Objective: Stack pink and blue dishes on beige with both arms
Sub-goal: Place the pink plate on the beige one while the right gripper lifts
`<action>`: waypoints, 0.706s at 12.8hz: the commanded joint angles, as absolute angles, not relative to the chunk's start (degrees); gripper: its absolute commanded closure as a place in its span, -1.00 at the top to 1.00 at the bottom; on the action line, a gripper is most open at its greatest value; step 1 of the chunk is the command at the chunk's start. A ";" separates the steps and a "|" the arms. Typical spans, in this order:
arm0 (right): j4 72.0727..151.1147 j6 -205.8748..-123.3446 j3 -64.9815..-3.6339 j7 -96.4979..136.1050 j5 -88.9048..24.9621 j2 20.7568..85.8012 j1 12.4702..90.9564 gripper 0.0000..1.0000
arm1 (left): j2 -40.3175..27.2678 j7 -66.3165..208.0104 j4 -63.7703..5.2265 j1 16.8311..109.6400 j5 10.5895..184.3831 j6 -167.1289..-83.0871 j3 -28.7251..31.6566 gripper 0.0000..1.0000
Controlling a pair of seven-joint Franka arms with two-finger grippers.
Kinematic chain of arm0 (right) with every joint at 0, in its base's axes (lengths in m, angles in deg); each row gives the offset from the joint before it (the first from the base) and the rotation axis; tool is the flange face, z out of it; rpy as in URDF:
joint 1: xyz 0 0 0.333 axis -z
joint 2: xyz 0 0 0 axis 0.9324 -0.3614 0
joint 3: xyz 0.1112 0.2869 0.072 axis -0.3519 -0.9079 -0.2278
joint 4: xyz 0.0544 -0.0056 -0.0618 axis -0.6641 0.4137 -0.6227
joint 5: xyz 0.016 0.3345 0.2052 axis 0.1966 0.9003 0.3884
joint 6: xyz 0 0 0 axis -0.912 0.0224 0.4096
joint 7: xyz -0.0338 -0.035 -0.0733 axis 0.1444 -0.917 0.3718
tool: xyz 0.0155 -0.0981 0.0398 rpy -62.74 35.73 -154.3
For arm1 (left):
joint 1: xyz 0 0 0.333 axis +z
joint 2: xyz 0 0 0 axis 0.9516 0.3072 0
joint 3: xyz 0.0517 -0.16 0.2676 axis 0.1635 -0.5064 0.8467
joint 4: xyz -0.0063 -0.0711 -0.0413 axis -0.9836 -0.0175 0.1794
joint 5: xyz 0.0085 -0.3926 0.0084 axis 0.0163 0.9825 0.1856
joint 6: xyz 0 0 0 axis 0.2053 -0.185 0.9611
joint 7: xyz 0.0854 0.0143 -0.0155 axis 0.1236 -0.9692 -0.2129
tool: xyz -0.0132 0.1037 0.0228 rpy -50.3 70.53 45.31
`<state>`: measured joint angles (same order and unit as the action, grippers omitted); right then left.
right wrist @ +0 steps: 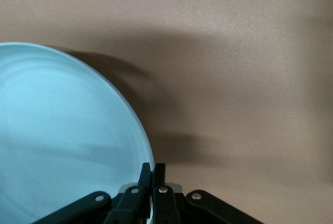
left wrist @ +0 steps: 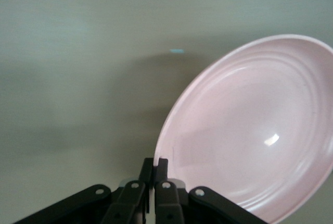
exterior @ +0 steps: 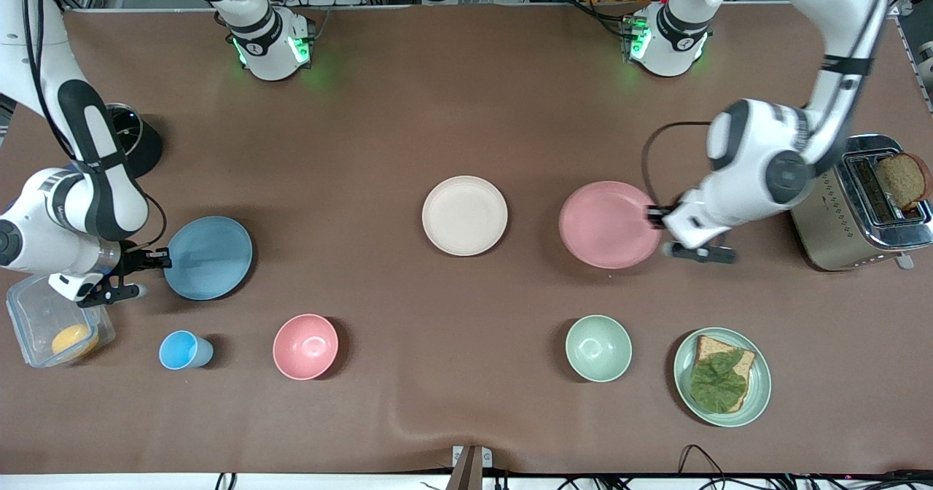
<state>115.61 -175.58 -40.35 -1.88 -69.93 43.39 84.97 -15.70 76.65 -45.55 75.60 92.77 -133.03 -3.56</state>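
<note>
Left tool (exterior: 654, 216) pinching pink plate (exterior: 609, 224) rim, right tool (exterior: 162, 259) pinching blue plate (exterior: 209, 257) rim, beige plate (exterior: 464, 215) between. I judge plates light, stiff, slick; edge grip risks tilt.

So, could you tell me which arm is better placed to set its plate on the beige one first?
Left, marginally. Its gripper is shut on the pink plate, which sits closer to the beige plate than the blue plate gripped by the right gripper.

Beige plate (exterior: 464, 215) between pink plate (exterior: 606, 224) and blue plate (exterior: 209, 257)
</note>
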 commanded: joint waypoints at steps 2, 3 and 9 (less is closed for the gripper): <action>114.62 -169.86 -41.08 -1.71 -70.75 47.12 84.55 -1.00 | -9.40 93.80 -37.94 66.08 93.06 -132.13 -6.66 -1.00; 113.05 -167.32 -41.16 -1.79 -70.66 47.56 84.37 -1.00 | -7.90 96.36 -37.06 63.61 92.89 -132.40 -6.66 -1.00; 102.13 -148.58 -41.34 1.61 -60.39 47.91 82.35 -1.00 | -0.25 102.89 -35.91 57.09 92.89 -139.51 -6.40 -1.00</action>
